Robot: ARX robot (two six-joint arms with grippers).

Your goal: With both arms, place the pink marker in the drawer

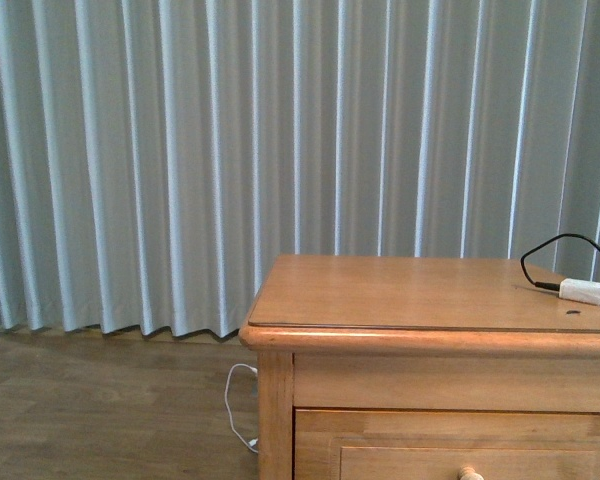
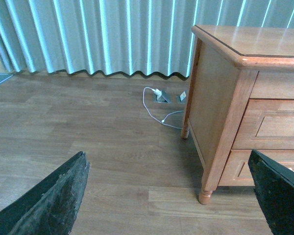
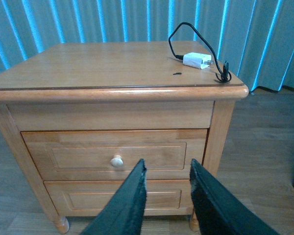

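The honey-coloured dresser [image 1: 400, 300] stands at the right of the front view, and its upper drawer [image 3: 117, 152] is closed, with a small round knob [image 3: 117, 161]. The pink marker is out of view in all three views. In the right wrist view my right gripper [image 3: 167, 169] is open, level with the drawer front and to one side of the knob, holding nothing. My left gripper [image 2: 166, 171] is open wide above the wooden floor, beside the dresser's side panel [image 2: 210, 107], with nothing between its fingers. Neither arm shows in the front view.
A white plug [image 3: 197, 60] on a black cable [image 3: 206, 44] lies on the dresser top near its far corner. A lower drawer [image 3: 122, 198] sits under the upper one. A white cable [image 2: 159, 110] runs across the floor to floor sockets [image 2: 162, 97]. Grey curtains [image 1: 280, 130] hang behind.
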